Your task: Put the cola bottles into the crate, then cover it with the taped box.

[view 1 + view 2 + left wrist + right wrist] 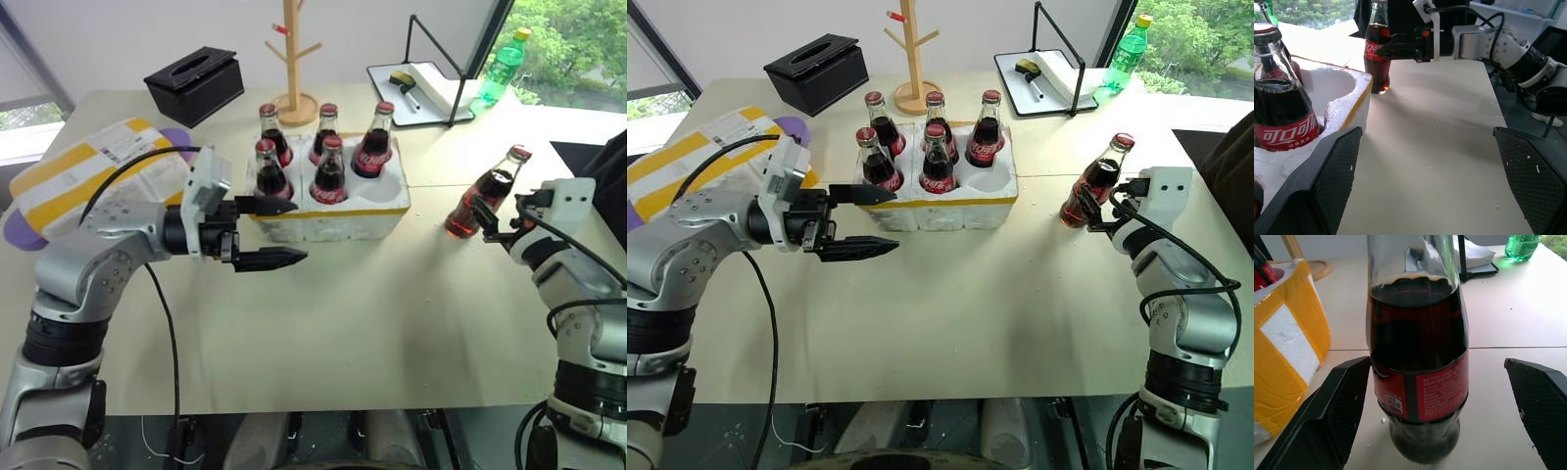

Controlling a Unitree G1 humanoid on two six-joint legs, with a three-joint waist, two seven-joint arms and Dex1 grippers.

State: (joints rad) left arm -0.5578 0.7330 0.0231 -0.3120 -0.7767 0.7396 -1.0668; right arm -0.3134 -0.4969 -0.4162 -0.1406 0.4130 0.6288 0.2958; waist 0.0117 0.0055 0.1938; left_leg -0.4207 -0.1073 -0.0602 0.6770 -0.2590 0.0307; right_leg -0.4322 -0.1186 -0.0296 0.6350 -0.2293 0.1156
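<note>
Five cola bottles (329, 168) stand in the wells of the crate (333, 217); one front well is vacant. The sixth bottle (485, 192) stands upright on the table (372, 313), well to the right of the crate. The right claw (1095, 217) is spread wide, its fingers either side of this bottle, one close against the glass and the other apart. The left claw (266, 233) is spread and empty just before the crate's front. The taped box (93, 171) lies at the table's left.

Risk: closing off-centre may push the bottle over, since one finger would meet it first. The left claw also stands near the seated bottles.
</note>
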